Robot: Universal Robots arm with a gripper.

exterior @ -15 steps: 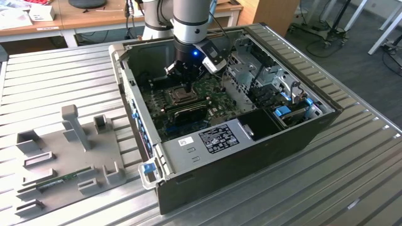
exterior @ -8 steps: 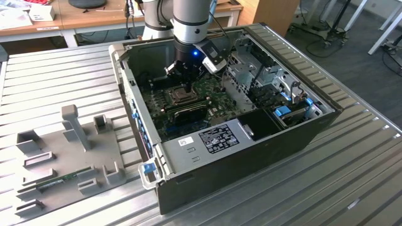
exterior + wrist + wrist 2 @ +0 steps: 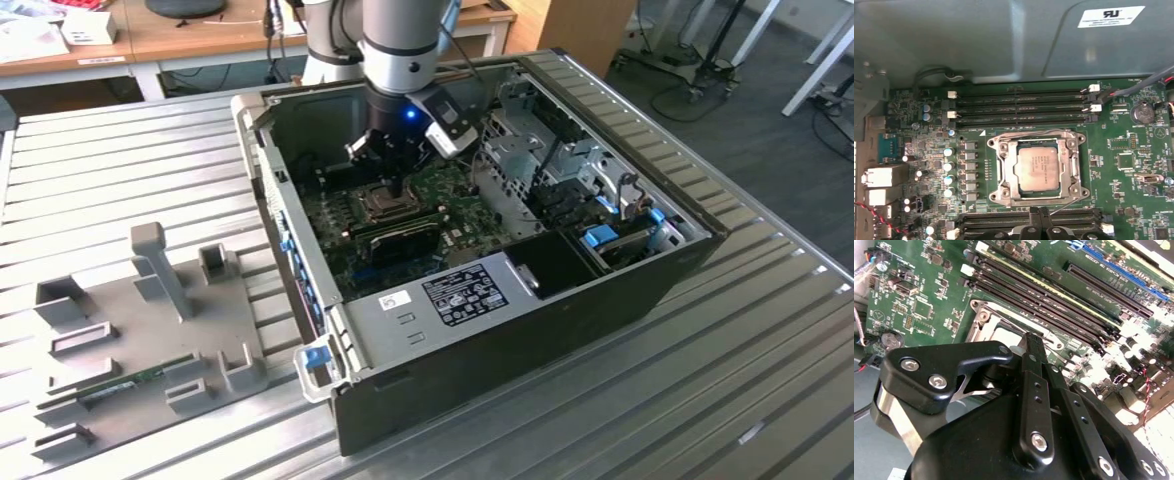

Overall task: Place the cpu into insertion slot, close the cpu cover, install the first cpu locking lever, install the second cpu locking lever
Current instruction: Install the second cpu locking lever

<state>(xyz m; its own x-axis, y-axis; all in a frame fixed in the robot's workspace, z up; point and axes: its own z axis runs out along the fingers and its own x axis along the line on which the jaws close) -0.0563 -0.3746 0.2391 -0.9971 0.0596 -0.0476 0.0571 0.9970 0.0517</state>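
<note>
The cpu (image 3: pixel 1039 169), a grey square chip, lies in the insertion slot (image 3: pixel 1074 165) on the green motherboard (image 3: pixel 1124 145). The silvery cpu cover (image 3: pixel 1008 171) lies flat over it, framing the chip in its window. A thin wire locking lever (image 3: pixel 1066 206) slants off the socket's corner near my fingertips, and another wire lever (image 3: pixel 1029 133) runs along the opposite edge. My gripper (image 3: pixel 1038 219) hovers just beside the socket edge with its black fingers (image 3: pixel 1033 352) together. In the exterior view the gripper (image 3: pixel 387 187) reaches down into the case over the socket (image 3: pixel 391 207).
Long black memory slots (image 3: pixel 1019 106) flank the socket on two sides. The open computer case (image 3: pixel 534 330) walls in the board, with a drive cage (image 3: pixel 561 170) on the exterior view's right. A grey fixture plate (image 3: pixel 134 330) stands on the slatted table at the exterior view's left.
</note>
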